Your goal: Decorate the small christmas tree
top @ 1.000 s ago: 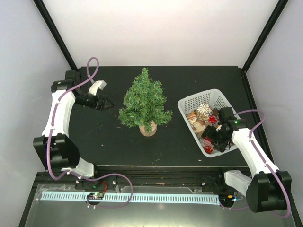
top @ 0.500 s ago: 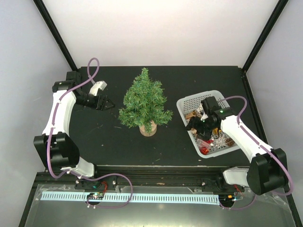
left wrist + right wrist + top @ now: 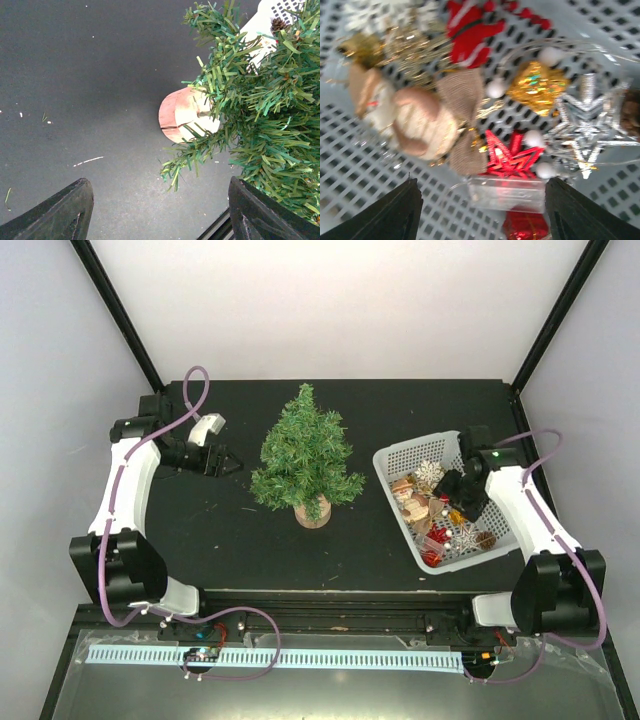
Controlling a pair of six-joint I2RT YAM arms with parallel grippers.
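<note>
It looks like the picking step. The right arm (image 3: 520, 502) hangs over the white basket (image 3: 398, 453) by the desk's right edge, its jaws spread wide and empty above the heap of ornaments. Right under them lie a red star (image 3: 509, 156), a burlap bow (image 3: 462, 125) and a silver star (image 3: 585, 127). The small christmas tree (image 3: 305, 455) stands upright mid-desk, bare as far as I can see. The left arm (image 3: 125, 475) waits toward the left edge, its jaws wide too, empty and pointed at the tree. Next, I'd say, the right jaws must drop onto one ornament and pinch it clear of the tangle.
</note>
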